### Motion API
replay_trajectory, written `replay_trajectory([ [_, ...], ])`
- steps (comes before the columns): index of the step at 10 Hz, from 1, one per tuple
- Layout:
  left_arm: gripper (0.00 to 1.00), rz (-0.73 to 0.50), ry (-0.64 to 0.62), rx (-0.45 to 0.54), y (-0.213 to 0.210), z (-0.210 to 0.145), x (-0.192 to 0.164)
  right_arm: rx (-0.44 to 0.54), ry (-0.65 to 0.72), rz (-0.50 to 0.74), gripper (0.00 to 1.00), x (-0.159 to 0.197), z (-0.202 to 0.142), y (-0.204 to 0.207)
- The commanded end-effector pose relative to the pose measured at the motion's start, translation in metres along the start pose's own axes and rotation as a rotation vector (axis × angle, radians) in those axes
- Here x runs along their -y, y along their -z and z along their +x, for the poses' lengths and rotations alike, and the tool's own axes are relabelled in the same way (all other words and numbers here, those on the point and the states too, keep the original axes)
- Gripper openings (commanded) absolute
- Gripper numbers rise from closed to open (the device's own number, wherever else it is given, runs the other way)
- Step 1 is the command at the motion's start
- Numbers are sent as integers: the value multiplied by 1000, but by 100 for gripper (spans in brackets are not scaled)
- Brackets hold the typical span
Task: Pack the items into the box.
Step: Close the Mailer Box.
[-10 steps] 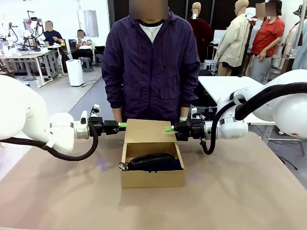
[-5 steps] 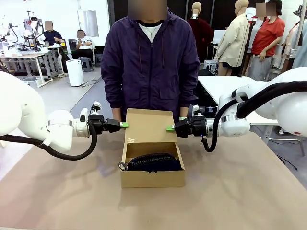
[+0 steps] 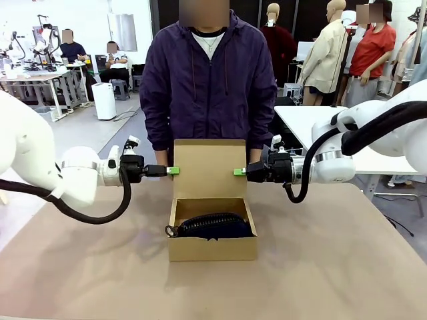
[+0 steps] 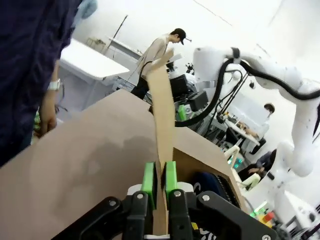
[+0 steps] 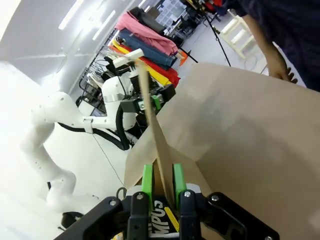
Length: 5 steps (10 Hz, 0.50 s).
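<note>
The brown cardboard box (image 3: 212,248) sits mid-table with its lid flap (image 3: 209,167) standing upright at the back. A dark navy zippered pouch (image 3: 213,225) lies inside, its pull loop at the left wall. My left gripper (image 3: 172,171) is shut on the flap's left edge and my right gripper (image 3: 238,172) is shut on its right edge. In the left wrist view the green pads (image 4: 148,176) pinch the thin flap (image 4: 162,115), with the pouch (image 4: 207,182) beyond. The right wrist view has the right gripper (image 5: 163,182) clamping the flap (image 5: 150,125) edge-on.
A person in a dark purple jacket (image 3: 208,87) stands right behind the box at the table's far edge, with a hand (image 4: 47,122) hanging near it. The tan tabletop (image 3: 333,267) spreads out on both sides of the box. A white table (image 3: 313,120) stands behind on the right.
Both grippers have closed on the flap's side edges and lifted it. The lid has swung from leaning back to standing upright, its top edge higher.
</note>
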State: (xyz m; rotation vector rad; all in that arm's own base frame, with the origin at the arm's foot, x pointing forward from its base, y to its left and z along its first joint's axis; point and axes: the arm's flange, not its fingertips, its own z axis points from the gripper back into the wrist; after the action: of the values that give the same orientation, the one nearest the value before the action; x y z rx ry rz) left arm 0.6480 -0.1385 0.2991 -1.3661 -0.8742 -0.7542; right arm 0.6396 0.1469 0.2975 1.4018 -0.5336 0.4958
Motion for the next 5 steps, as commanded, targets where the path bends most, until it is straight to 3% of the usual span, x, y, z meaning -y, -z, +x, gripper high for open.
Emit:
replay_trajectory([
  [1,14,-14,163,39,-7,-10,32,44,-80,-4,23,0,-11,-3],
  [2,14,0,0,0,0,0,0,0,0,0,23,0,0,0],
  [5,14,0,0,0,0,0,0,0,0,0,23,0,0,0],
])
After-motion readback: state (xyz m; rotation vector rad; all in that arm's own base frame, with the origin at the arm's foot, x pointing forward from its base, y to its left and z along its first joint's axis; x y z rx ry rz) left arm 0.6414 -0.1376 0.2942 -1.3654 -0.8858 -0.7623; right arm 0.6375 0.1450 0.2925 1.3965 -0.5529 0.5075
